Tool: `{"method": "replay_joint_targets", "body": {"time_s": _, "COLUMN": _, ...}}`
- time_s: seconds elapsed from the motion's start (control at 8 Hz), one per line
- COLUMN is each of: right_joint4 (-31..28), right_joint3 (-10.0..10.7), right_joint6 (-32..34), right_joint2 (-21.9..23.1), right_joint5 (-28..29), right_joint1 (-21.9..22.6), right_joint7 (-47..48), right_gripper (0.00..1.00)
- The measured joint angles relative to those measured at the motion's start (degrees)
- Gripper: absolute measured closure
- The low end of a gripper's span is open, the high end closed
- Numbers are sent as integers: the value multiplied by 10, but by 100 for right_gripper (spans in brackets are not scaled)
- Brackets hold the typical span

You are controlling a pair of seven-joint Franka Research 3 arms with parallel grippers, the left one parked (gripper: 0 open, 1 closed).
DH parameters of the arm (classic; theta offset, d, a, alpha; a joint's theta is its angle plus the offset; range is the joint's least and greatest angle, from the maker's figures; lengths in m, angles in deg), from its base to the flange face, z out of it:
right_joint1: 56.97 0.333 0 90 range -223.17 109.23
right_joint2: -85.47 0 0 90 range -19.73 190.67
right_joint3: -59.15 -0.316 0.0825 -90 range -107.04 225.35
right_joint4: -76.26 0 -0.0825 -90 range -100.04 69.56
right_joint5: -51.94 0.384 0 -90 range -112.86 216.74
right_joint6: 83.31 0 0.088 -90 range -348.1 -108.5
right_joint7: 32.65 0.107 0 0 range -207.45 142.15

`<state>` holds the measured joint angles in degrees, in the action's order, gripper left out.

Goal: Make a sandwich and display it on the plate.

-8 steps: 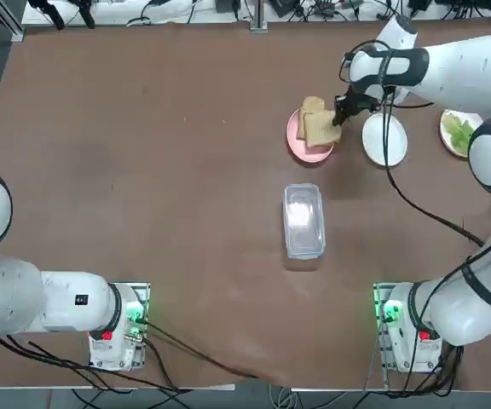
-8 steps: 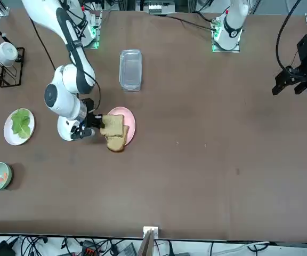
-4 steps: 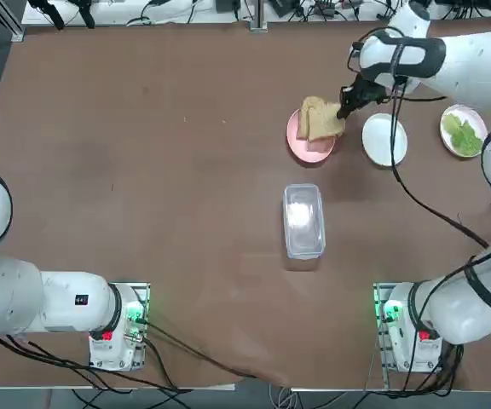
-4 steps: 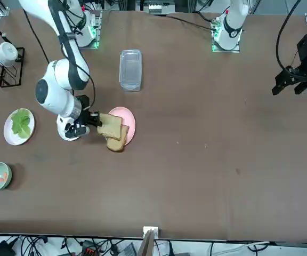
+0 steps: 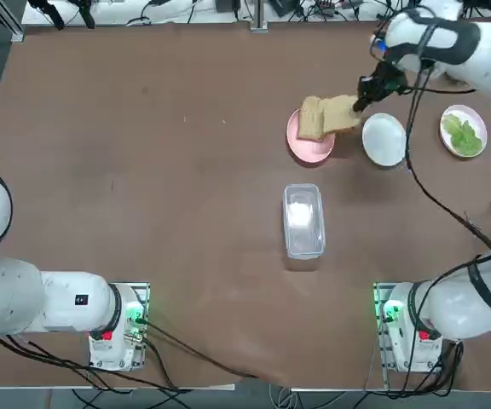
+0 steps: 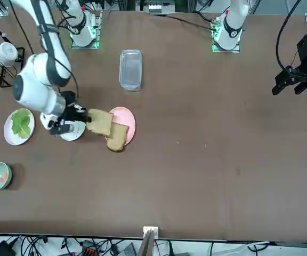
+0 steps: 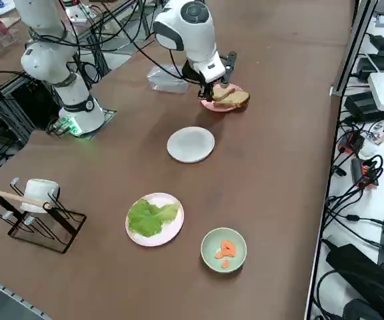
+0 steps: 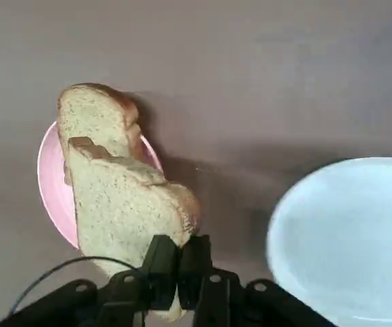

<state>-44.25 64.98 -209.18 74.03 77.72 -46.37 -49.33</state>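
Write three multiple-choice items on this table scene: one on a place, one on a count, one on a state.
1. Where is the second toast slice?
A. on the pink plate
B. in the clear box
C. in the green bowl

2. How many toast slices show?
A. one
B. two
C. four

3. What is the right gripper doing?
A. hanging open
B. shut on a toast slice
C. gripping lettuce

Answers:
1 A, it lies on the pink plate.
2 B, one is held and one lies on the plate.
3 B, its fingers pinch the held toast slice beside the white plate.
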Motion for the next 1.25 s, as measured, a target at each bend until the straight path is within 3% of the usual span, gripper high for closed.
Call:
{"method": "replay_joint_targets", "body": {"time_s": 0.38, "right_joint4": 17, "right_joint3": 6, "right_joint6": 56, "right_joint2": -12, "right_joint5": -60, "right_joint1": -106, "right_joint7": -146, "right_gripper": 95}}
{"method": "replay_joint_targets", "body": {"time_s": 0.62, "right_joint4": 32, "right_joint3": 6, "right_joint6": 60, "right_joint2": -44, "right_joint5": -64, "right_joint1": -150, "right_joint7": -231, "right_gripper": 95}}
{"method": "replay_joint_targets", "body": {"time_s": 1.25, "right_joint4": 57, "right_joint3": 4, "right_joint6": 61, "right_joint2": -106, "right_joint5": -64, "right_joint1": -164, "right_joint7": -285, "right_gripper": 95}}
